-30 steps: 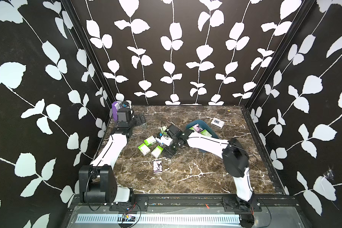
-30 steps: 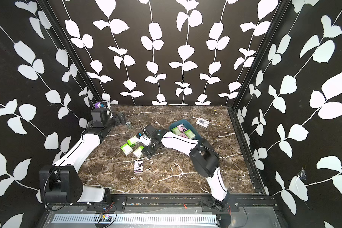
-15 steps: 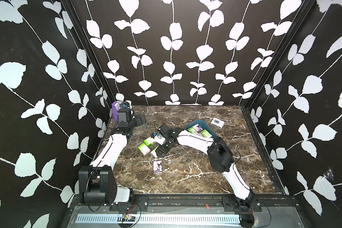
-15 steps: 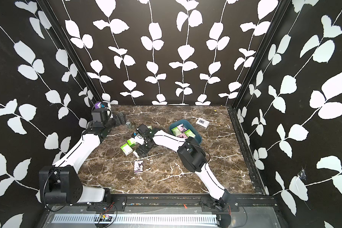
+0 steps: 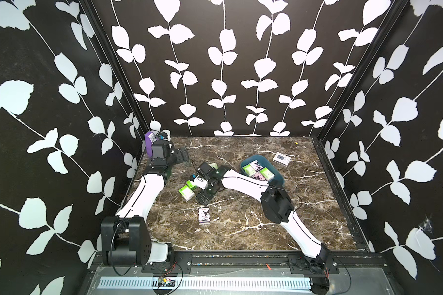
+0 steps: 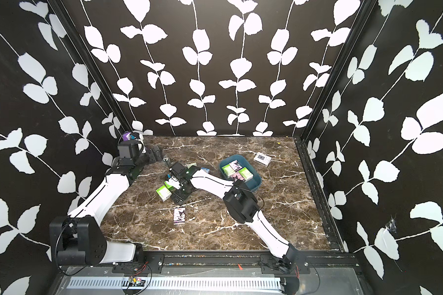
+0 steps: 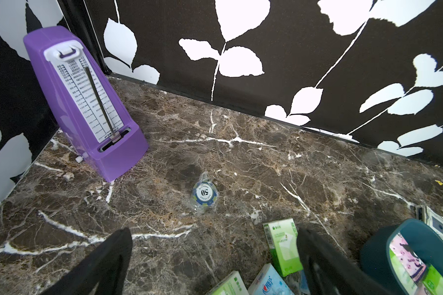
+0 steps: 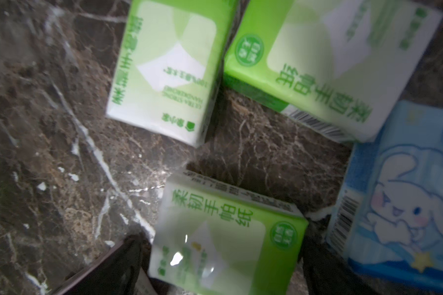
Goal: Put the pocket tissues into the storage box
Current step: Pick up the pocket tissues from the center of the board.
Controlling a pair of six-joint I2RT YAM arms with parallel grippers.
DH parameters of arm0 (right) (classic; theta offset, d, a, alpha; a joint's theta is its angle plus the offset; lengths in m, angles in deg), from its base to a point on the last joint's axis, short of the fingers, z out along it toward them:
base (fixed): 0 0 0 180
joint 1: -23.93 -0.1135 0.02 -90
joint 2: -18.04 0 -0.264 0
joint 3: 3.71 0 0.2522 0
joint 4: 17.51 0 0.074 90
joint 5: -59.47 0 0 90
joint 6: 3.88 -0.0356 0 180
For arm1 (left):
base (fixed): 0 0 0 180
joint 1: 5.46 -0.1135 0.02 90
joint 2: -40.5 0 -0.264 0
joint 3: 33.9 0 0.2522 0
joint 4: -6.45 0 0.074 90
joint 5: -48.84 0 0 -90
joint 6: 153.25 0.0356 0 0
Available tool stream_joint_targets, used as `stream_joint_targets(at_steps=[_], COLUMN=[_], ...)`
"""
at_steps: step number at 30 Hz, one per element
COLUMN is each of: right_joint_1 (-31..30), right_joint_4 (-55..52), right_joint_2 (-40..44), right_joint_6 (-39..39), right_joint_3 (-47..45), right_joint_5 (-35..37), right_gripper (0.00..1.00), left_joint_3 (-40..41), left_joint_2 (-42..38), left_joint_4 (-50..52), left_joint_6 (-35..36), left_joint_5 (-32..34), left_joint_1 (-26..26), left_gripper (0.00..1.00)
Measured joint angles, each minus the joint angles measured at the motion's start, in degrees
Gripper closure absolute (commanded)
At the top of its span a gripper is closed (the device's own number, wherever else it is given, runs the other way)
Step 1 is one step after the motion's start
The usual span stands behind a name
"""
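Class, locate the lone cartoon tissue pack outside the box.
In both top views the cartoon pack lies alone, left of centre, just in front of the right claw.

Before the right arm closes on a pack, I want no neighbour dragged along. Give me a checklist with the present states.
1. Right gripper open: ok.
2. Green pack between its fingers: ok.
3. Blue pack clear of the fingers: cannot tell, it lies close beside one.
4. Storage box has bare floor left: ok.
5. Left gripper open and empty: ok.
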Motion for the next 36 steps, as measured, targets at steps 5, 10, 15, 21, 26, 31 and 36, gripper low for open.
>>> stream_joint_targets(at_steps=[5,10,15,21,26,31,36], right_joint_1=[-0.2,-0.4,-0.5,-0.5,-0.6,-0.7,-0.7], right_joint_4=[-1.9,-3.0,-3.3,-4.0,-4.3,-4.1,-1.7], right_joint_2=[-1.5,-1.7,-2.0,-2.9,-3.0,-3.0,-1.7], right_joint_6=[-0.5,-1.2,-1.6,-1.8,-2.3,-2.4,-2.4], right_joint_3=[2.6,3.8,4.9,5.6,5.8,5.8,3.3], right_joint_5=[1.7,2.6,2.8,2.8,2.8,2.8,2.7], right_gripper=[0.02,0.08,0.14,0.22,0.35,0.41,0.43], left_joint_3=[0.0,0.0,0.0,0.0,0.0,0.0,0.0], left_joint_2=[0.0,0.0,0.0,0.0,0.0,0.0,0.0], left_joint_4=[0.0,0.0,0.0,0.0,0.0,0.1,0.0], left_joint_6=[0.3,0.5,0.7,0.9,1.0,0.9,0.9], left_joint_5=[0.1,0.1,0.1,0.1,0.1,0.1,-0.2], left_joint_1=[0.0,0.0,0.0,0.0,-0.1,-0.1,-0.1], left_gripper=[0.01,0.01,0.01,0.01,0.01,0.01,0.01])
